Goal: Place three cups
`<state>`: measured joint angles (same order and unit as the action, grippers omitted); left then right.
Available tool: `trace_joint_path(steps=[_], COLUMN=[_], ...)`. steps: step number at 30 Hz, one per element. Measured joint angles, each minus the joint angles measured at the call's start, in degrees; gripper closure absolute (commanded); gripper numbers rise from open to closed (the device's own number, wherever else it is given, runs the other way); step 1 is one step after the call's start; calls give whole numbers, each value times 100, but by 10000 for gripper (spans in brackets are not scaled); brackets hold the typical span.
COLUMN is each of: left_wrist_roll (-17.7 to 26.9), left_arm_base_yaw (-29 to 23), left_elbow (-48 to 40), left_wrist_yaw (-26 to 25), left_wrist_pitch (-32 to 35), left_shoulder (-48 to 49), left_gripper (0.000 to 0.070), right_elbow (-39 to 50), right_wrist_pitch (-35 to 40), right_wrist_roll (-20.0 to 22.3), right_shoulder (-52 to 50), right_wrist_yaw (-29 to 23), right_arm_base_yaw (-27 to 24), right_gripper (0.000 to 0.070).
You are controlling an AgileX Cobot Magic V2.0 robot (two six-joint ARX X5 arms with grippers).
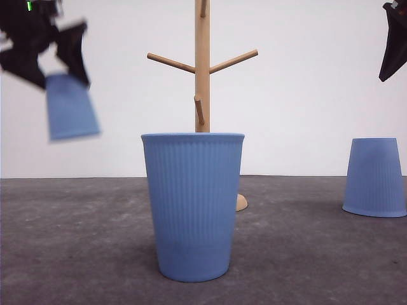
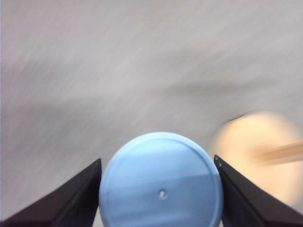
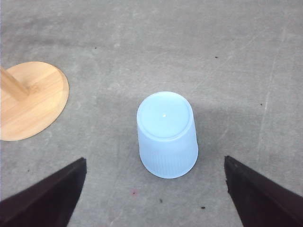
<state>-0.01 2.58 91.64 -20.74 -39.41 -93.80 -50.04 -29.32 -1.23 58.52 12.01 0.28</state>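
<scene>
Three blue ribbed cups are in view. One cup [image 1: 68, 107] hangs in the air at the upper left, base up and blurred, with my left gripper [image 1: 58, 75] shut on it. In the left wrist view its flat base [image 2: 161, 182] sits between the two dark fingers [image 2: 78, 198]. A second cup [image 1: 193, 203] stands upright on the table in the near centre. The third cup [image 1: 375, 176] stands upside down at the right, seen in the right wrist view as a cup [image 3: 166, 135] below my open right gripper [image 3: 155, 161], which is raised at the top right [image 1: 393, 44].
A wooden cup tree [image 1: 202, 63] with angled pegs stands behind the centre cup. Its round base [image 3: 31, 99] lies left of the upside-down cup, and shows blurred in the left wrist view [image 2: 255, 151]. The grey table [image 1: 76, 241] ends at a white wall.
</scene>
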Motion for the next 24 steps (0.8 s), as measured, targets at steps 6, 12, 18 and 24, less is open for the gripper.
trace_joint_path(steps=[6,12,18,24], left_wrist_roll=[-240,-620,-721,-795], left_arm_base_yaw=[-335,-506,-368,-48], left_elbow=[821,881,881,881], left_wrist_yaw=[-1594,-3037,-3281,-3037], left_wrist_pitch=[-9,167,301,565], left_shoulder=[2,2,2,-106], left_gripper=[398,398,399,398], right_elbow=[0,0,0,0], right_wrist_pitch=[0,0,0,0], right_wrist_roll=[0,0,0,0], right_shoulder=[0,0,0,0], right_wrist_yaw=[0,0,0,0], right_arm_base_yaw=[0,0,0,0], right_gripper=[106,106,105,106])
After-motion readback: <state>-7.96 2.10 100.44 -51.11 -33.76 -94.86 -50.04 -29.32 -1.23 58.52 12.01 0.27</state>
